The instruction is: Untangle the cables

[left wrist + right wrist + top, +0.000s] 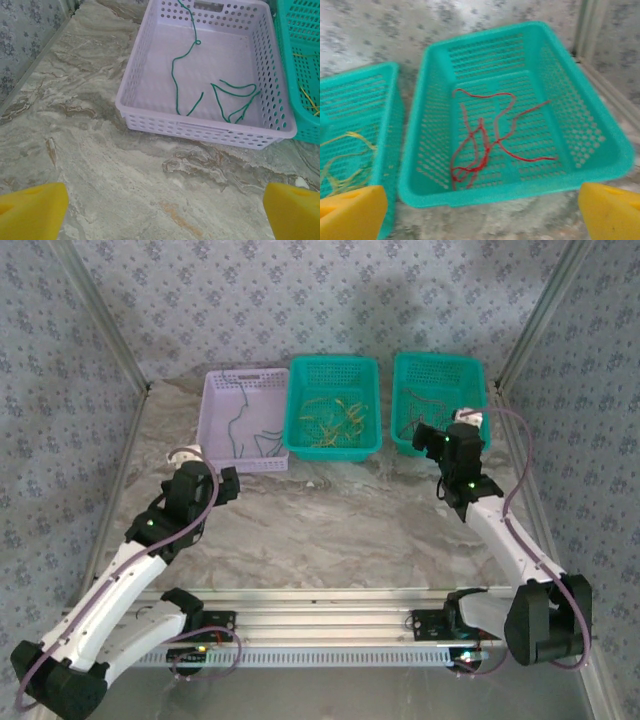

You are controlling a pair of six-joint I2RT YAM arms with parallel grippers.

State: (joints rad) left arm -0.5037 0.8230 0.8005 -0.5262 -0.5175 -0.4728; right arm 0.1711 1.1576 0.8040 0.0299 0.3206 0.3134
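Both hands are wide open and empty: the red cables (482,137) lie straight ahead of the right hand (480,215), in the basket (520,192) right of the middle basket (333,448), while the green cables (174,85) face the left hand (160,210).

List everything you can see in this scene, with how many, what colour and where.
lilac basket: one, pale purple, far left of the basket row
middle teal basket: one, teal, centre of the row
right teal basket: one, teal, far right of the row
green cables: at least two, green, lying in the lilac basket
yellow cables: several, yellow, in the middle teal basket
red cables: several, red, tangled in the right teal basket
table: one, grey marble pattern, under the baskets
walls: patterned blue-grey, around the table
left arm: one, white and black, near left
right arm: one, white and black, near right
left gripper: one, yellow pads, open, facing the lilac basket
right gripper: one, yellow pads, open, facing the right teal basket
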